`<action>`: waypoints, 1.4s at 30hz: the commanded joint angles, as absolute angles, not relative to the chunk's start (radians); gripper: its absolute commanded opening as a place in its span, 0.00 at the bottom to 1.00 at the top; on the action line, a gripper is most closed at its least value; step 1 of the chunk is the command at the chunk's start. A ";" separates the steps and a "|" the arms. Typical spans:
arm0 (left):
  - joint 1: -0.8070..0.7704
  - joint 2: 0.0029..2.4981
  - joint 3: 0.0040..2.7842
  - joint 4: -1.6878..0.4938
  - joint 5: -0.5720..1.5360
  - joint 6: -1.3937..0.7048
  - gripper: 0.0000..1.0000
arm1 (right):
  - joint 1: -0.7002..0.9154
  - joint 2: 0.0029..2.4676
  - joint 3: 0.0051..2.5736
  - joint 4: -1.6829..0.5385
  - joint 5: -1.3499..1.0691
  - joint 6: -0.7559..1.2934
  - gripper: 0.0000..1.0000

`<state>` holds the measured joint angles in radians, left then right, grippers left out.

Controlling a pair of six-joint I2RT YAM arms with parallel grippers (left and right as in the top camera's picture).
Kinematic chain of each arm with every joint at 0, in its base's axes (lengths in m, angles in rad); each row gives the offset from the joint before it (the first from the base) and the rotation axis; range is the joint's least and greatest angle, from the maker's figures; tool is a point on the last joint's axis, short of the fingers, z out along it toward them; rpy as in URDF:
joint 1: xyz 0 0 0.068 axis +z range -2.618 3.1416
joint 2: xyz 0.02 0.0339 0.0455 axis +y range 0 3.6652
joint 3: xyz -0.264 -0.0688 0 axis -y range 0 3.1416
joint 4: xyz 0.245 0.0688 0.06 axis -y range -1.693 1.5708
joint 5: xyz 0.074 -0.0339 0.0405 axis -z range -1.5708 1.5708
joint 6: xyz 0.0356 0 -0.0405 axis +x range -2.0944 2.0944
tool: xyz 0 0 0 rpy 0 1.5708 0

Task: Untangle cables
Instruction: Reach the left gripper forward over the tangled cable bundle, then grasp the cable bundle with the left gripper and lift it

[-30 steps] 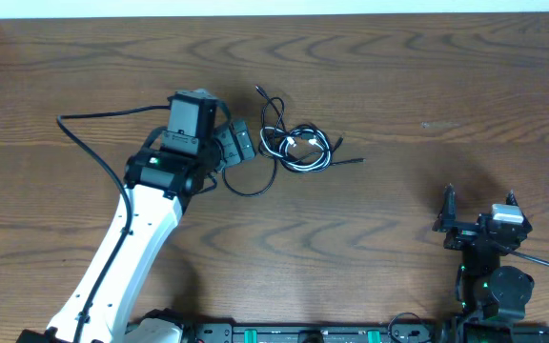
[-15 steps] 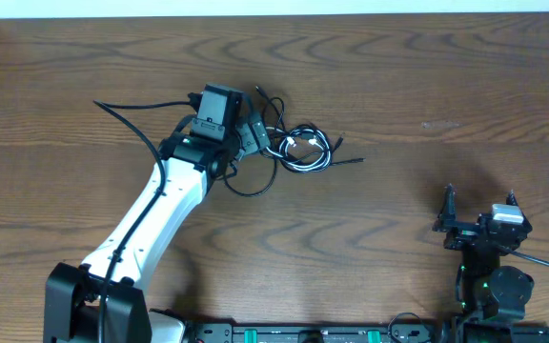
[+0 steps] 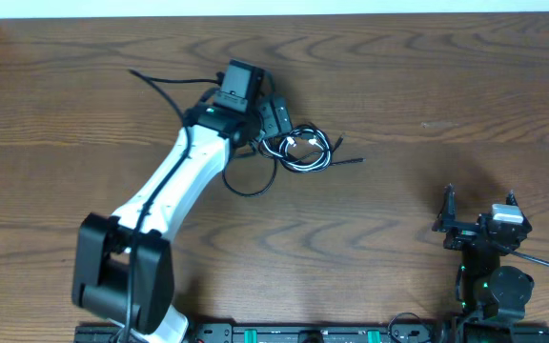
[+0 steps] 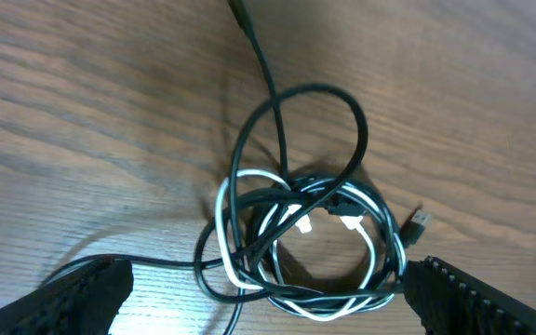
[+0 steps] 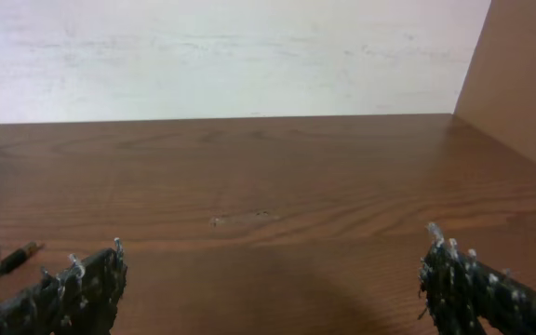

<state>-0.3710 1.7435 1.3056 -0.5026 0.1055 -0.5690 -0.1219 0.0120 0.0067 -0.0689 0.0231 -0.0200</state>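
The cables (image 3: 301, 151) lie in one knot on the wooden table, two black cords wound with a white one. In the left wrist view the cables (image 4: 305, 233) fill the middle, with a black loop rising above the coil and a small plug (image 4: 418, 223) at the right. My left gripper (image 3: 273, 126) hangs open over the knot's left side; in its own view the left gripper (image 4: 263, 284) has one finger on each side of the coil's lower edge and holds nothing. My right gripper (image 3: 479, 211) rests open at the near right, far from the cords, and the right gripper (image 5: 273, 274) is empty.
A black cord loop (image 3: 247, 183) trails toward the near side of the knot, and a plug end (image 3: 358, 160) points right. A thick black arm wire (image 3: 165, 88) arcs behind the left wrist. A wooden side wall (image 5: 519, 84) stands at the table's right edge.
The left arm has swung to the right and farther from its base, bringing its open gripper from left of the knot to over its left side. The right arm has stayed still.
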 commanded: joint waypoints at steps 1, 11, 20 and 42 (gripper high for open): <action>-0.379 1.808 1.319 -0.510 0.033 -0.604 0.98 | -0.116 0.007 0.006 -0.072 0.031 -0.035 0.99; -0.379 1.829 1.319 -0.511 -0.021 -0.603 0.98 | -0.116 0.007 0.006 -0.072 0.031 -0.035 0.99; -0.378 1.830 1.318 -0.511 -0.020 -0.603 0.98 | -0.116 0.007 0.006 -0.072 0.031 -0.035 0.99; -0.378 1.875 1.294 -0.499 -0.020 -0.604 0.98 | -0.116 0.007 0.006 -0.072 0.031 -0.035 0.99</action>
